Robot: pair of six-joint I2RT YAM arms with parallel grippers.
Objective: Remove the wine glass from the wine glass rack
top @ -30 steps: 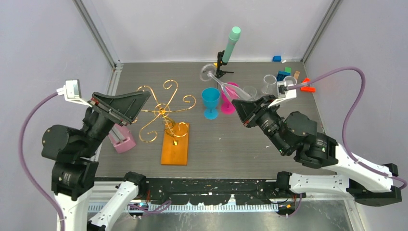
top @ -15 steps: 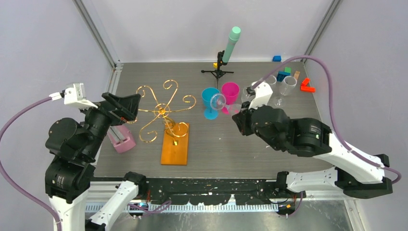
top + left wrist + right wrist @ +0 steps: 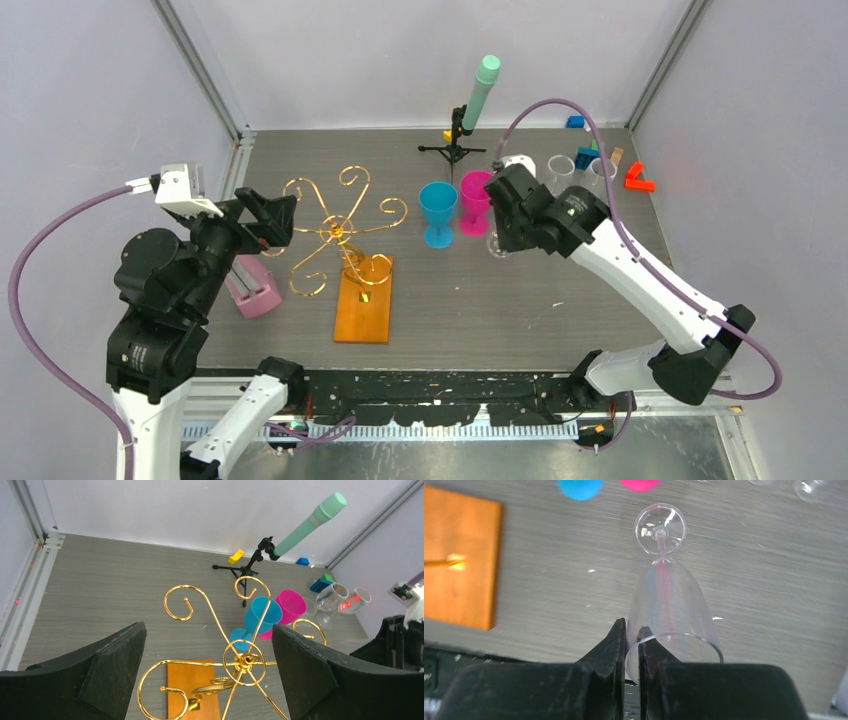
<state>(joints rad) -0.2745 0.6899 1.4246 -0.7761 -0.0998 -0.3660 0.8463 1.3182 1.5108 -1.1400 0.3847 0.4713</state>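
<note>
Across the top view, grey table (image 3: 300, 160). Centre-left of frame: wine glass rack (image 3: 345, 235), gold curls on a flat orange base. Left gripper (image 3: 207, 675) is held level at the rack's left side, fingers spread wide, holding nothing. Centre-right: right gripper (image 3: 632, 632) pinched tight on the rim of the clear wine glass (image 3: 669, 595), glass wall between the fingers. Glass upright, foot down by the table, contact unclear. It sits just right of the pink cup (image 3: 477, 200), well apart from the rack. Blue cup (image 3: 437, 212) just left of the pink cup.
</note>
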